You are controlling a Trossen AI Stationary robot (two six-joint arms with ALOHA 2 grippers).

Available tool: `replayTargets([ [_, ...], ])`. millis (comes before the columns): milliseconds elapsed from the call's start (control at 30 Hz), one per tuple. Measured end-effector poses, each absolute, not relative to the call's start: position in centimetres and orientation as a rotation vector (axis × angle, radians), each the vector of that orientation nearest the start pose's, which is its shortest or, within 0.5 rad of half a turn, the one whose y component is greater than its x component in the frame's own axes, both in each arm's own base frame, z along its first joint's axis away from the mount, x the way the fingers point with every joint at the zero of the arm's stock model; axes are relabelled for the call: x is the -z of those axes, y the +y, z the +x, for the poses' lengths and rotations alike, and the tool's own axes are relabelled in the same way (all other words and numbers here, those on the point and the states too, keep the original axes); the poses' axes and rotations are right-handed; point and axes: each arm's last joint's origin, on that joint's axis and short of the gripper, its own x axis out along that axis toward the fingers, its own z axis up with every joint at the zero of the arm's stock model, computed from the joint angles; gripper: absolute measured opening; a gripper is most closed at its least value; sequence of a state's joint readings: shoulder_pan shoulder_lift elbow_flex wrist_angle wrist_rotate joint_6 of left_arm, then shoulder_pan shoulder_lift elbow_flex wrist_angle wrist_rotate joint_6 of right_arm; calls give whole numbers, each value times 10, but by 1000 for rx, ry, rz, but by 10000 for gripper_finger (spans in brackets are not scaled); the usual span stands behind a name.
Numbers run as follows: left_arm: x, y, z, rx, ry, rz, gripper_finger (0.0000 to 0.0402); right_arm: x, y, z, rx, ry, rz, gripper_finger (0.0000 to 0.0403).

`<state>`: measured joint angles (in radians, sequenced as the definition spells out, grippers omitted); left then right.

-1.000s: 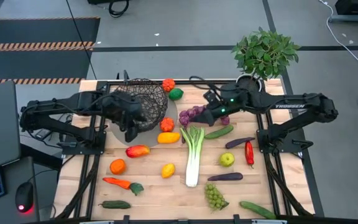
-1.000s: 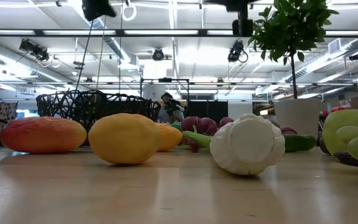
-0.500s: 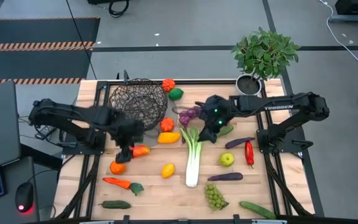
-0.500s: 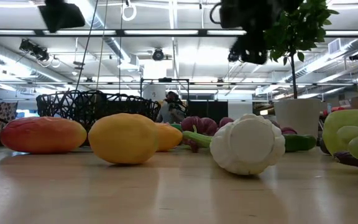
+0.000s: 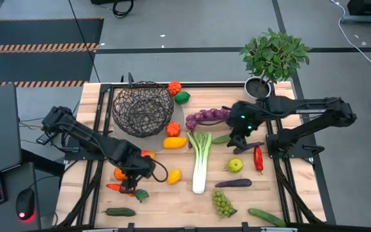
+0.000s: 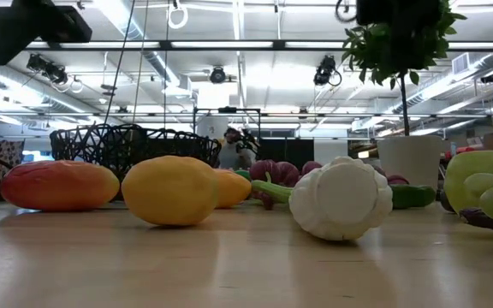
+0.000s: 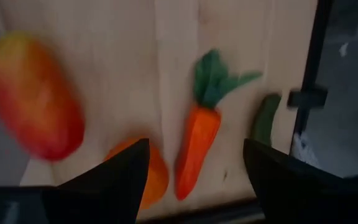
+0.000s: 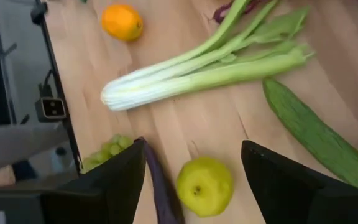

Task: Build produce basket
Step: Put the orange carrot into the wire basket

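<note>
Basket [image 5: 143, 108] first: we see the dark wire bowl at the far left part of the wooden table [image 5: 172, 200], and it looks empty from above, though the mesh makes that a little hard to tell. An orange pepper [image 5: 174, 87] and a green pepper [image 5: 183, 97] sit just beside its far rim. Another orange pepper [image 5: 172, 129] and a yellow pepper [image 5: 174, 142] lie close to its near side.

We see the left gripper [image 5: 134, 183] well above the near left part of the table. Its two fingers are spread wide with nothing between them. In the left wrist view the carrot [image 7: 197, 146] lies in the gap past the fingers, with a round orange [image 7: 148, 171] next to it and a red and yellow mango [image 7: 33, 96] farther off. A small green cucumber [image 7: 265, 119] lies by the table edge.

We see the right gripper [image 5: 242, 134] over the middle right of the table, and its fingers are wide apart and empty too. Under it in the right wrist view are a green apple [image 8: 204, 185], the leek [image 8: 204, 65], a long green cucumber [image 8: 312, 140] and a dark aubergine [image 8: 160, 186]. The purple grapes [image 5: 205, 116] lie between the basket and this arm. The green grapes [image 5: 222, 203] sit near the front edge. A potted plant [image 5: 272, 58] stands at the far right corner.
</note>
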<state>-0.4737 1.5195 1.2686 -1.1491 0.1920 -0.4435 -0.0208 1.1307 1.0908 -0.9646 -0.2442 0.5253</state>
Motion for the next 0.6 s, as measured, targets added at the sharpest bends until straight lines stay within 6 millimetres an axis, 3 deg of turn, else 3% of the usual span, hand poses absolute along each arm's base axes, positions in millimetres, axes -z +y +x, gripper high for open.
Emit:
replayTargets([
  [167,-254,-149,250,232,1498,-155,265,-321,18,186,140,1014,602,268],
  [600,-217,-207,233,288,1600,2,266,-326,60,163,172,1006,626,268],
])
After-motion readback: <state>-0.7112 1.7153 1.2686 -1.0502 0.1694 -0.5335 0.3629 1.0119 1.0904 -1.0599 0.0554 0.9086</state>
